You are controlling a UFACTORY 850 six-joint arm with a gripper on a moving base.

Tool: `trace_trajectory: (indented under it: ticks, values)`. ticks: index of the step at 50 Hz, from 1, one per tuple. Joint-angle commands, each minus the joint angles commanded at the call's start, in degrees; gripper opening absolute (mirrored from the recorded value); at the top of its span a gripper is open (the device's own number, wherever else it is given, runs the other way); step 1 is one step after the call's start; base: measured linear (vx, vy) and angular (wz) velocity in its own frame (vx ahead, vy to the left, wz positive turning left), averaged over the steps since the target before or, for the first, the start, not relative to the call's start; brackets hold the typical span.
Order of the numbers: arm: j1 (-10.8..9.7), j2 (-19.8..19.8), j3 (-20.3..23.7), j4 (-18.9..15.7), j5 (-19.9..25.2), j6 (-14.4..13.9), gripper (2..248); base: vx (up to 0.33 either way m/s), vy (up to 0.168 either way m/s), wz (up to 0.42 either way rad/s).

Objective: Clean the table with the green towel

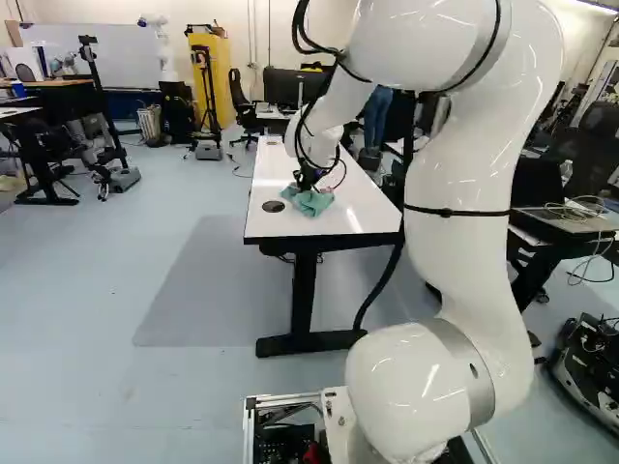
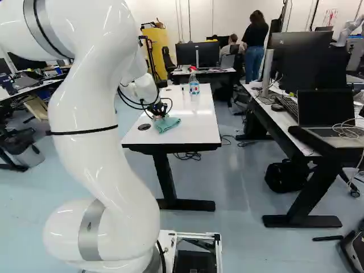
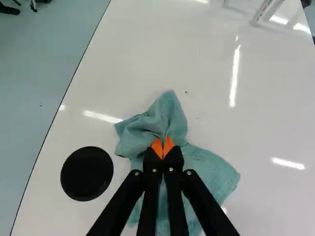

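In the left base view my gripper (image 1: 308, 182) is low over the white table (image 1: 338, 215), with the green towel (image 1: 309, 200) under it. The right base view shows the same towel (image 2: 166, 124) near the table's close end. Seen from the wrist, the gripper (image 3: 163, 147) has its orange tips together on a fold of the towel (image 3: 209, 169), pinching it. The rest of the cloth spreads flat and crumpled around and beneath the fingers, on the tabletop (image 3: 147, 54). Small dark specks (image 3: 186, 92) lie just ahead of the towel.
A round black disc (image 3: 87, 173) is set in the table beside the towel. A clear bottle (image 2: 194, 86) stands farther along the table. To the right is a desk with a laptop (image 2: 327, 114) and cables. Another robot (image 1: 160, 43) stands far back.
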Motion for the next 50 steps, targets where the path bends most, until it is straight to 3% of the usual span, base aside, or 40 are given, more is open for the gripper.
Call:
trace_trajectory:
  ticks: [50]
  values:
    - [-8.2,4.1,5.1,0.0,0.0,0.0,21,0.000,0.000,0.000]
